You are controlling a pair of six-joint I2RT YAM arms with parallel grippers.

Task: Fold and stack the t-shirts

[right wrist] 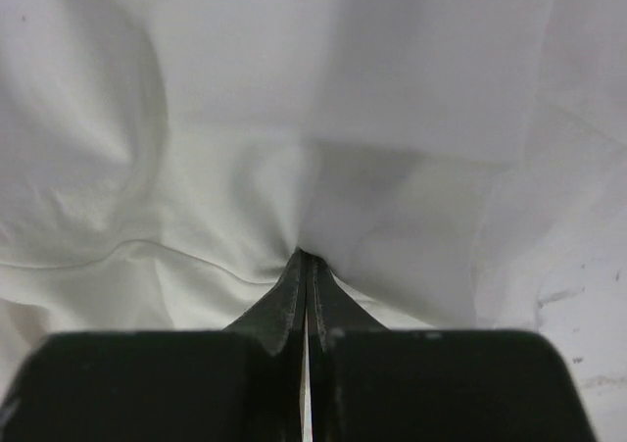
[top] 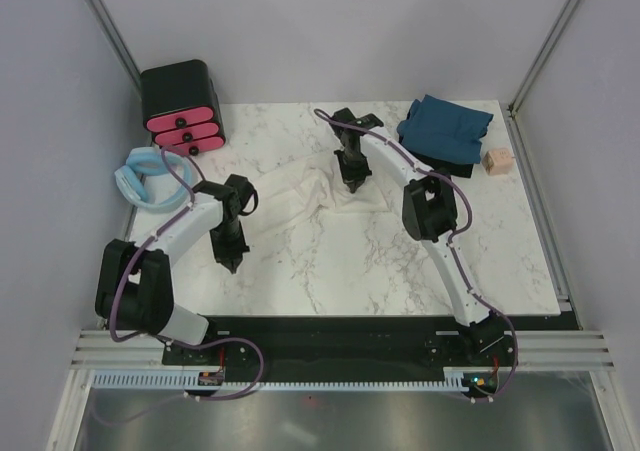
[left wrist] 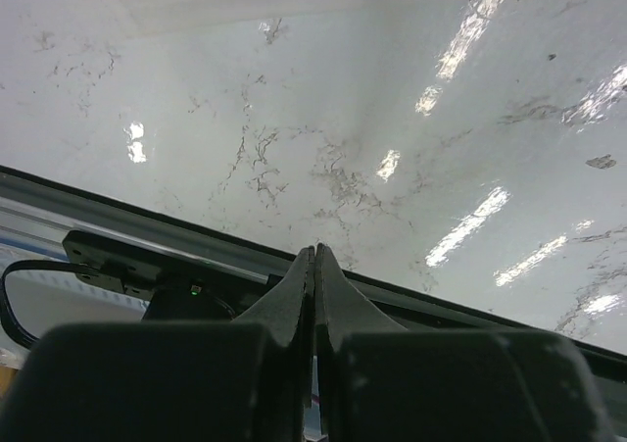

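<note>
Left gripper point(left wrist: 313, 266): jaws pressed together, empty, over the near left part of the glossy white marble table point(top: 400, 261). Right gripper point(right wrist: 307, 266): clamped on a puckered fold of the cream-white t-shirt point(top: 290, 196), which lies crumpled mid-table. Dark teal t-shirt point(top: 445, 126): folded at the far right corner. Grey panel walls point(top: 300, 31) enclose the table. The right arm point(top: 420, 201) covers part of the cream-white t-shirt, so its outline is unclear.
</note>
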